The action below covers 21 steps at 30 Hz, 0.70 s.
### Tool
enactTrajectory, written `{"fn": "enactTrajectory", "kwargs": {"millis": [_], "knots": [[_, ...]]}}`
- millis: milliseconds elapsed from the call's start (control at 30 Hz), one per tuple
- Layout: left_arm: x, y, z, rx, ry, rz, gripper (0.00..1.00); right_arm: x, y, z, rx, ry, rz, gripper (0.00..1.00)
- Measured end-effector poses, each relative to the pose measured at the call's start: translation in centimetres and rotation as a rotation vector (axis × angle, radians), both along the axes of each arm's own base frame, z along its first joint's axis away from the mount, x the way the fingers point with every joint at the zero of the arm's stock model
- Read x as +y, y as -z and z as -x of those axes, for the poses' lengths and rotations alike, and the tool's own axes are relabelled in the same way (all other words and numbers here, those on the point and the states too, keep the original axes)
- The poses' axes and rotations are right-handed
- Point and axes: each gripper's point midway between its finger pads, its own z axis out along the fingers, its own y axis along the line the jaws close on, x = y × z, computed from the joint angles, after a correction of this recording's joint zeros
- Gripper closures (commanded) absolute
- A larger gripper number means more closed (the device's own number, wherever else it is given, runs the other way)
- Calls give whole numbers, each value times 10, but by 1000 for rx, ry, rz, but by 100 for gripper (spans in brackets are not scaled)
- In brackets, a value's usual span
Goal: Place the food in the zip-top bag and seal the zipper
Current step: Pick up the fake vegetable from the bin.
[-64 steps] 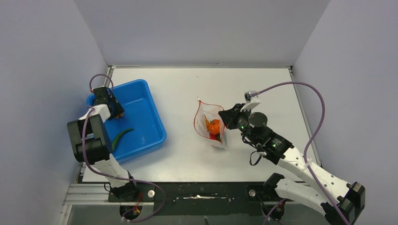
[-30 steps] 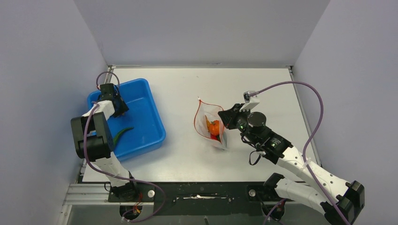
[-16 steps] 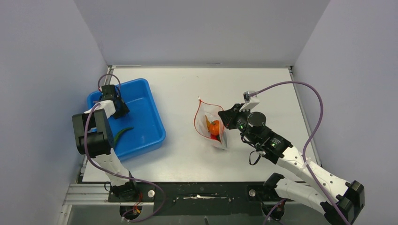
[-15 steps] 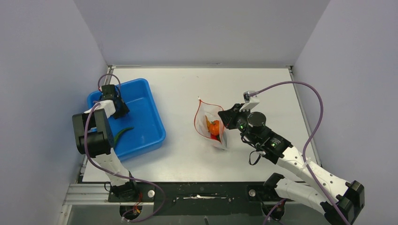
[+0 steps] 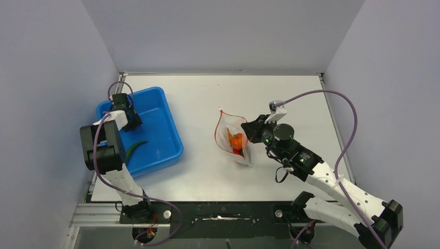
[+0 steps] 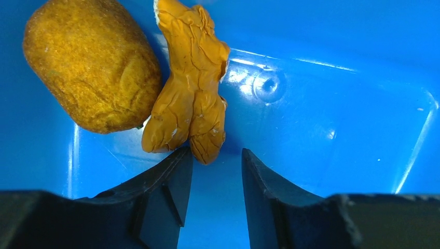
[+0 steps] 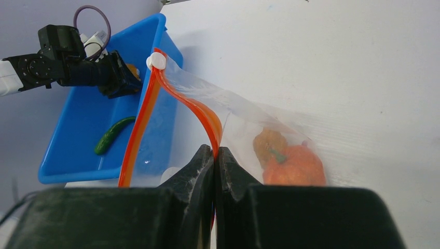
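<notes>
Jaws spread, left gripper (image 6: 211,168) should sink around knobbly yellow-brown toy lump (image 6: 189,93) in blue plastic tray (image 6: 337,104); right gripper (image 7: 214,151) pinches clear zip-top bag (image 7: 244,116).

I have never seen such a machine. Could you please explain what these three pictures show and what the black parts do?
These are two robot arms bolted at the near edge of a white table. The wide picture looks down from above. The other two come from a camera on each wrist, so the black parts at the bottom belong to that arm. The left end effector hangs open inside a blue tray, just before two yellow-brown lumps; a green piece lies there too. The right end effector is shut on the red-orange zipper edge of a clear zip-top bag, holding its mouth open. An orange fruit is inside.
</notes>
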Motion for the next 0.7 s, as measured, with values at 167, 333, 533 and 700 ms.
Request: {"fn": "enactTrajectory", "kwargs": {"millis": [167, 333, 533, 700], "knots": [[3, 0, 1, 7, -5, -17, 61, 0, 0, 0, 0, 0, 0, 100], [5, -1, 3, 16, -5, -33, 64, 0, 0, 0, 0, 0, 0, 100], [6, 0, 4, 28, 0, -52, 68, 0, 0, 0, 0, 0, 0, 100], [4, 0, 6, 39, 5, -59, 72, 0, 0, 0, 0, 0, 0, 100]]}}
